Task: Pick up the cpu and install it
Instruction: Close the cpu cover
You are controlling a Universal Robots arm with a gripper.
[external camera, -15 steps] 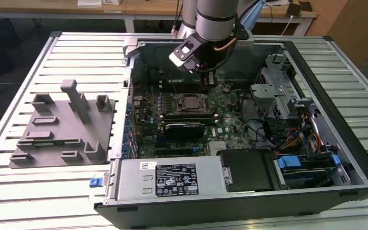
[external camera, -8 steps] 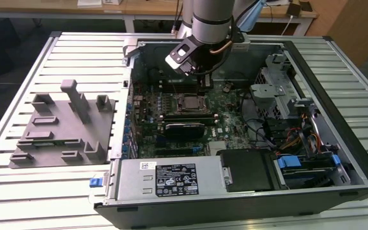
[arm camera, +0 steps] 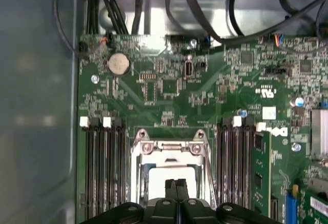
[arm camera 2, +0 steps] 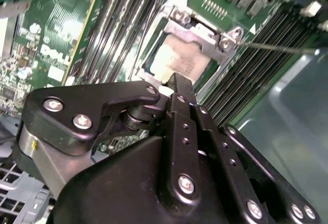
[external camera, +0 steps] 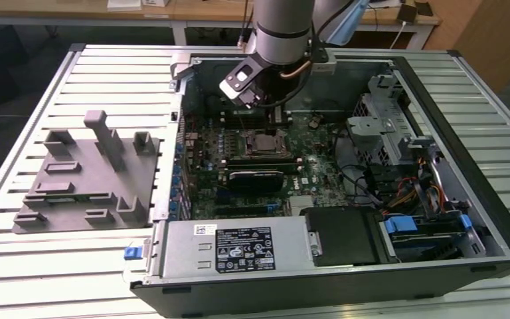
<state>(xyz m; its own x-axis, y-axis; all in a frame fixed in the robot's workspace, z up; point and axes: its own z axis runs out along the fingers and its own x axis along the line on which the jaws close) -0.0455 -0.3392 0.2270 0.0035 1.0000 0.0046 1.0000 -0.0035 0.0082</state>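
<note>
slatted table (external camera: 60, 266), hand (arm camera: 177, 184) over cpu (arm camera 2: 177, 60)

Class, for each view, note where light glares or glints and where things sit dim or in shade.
Second wrist view: glare washes the cpu pale, the gripper dark before it. First wrist view: the coin cell glints, the case wall dim. Exterior view: the table slats bright, the motherboard in shade.
</note>
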